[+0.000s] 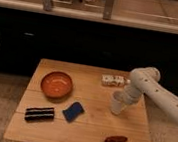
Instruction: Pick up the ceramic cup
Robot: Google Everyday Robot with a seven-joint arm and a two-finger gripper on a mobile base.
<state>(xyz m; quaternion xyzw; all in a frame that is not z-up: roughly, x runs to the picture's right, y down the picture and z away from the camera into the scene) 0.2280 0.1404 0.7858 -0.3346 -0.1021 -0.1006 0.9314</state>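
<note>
The ceramic cup (117, 105) is small, white and tapered. It stands on the right part of the wooden table (88, 136). My white arm reaches in from the right and bends down to the cup. My gripper (124, 97) is right at the cup's rim on its right side, and the wrist covers most of it. I cannot tell whether the cup rests on the table or is held just above it.
A wide orange bowl (57, 84) sits at the left. A blue sponge (73, 111) and a black striped block (39, 114) lie in front of it. A reddish-brown item (115, 140) lies near the front right edge. A white patterned box (112, 80) is behind the cup.
</note>
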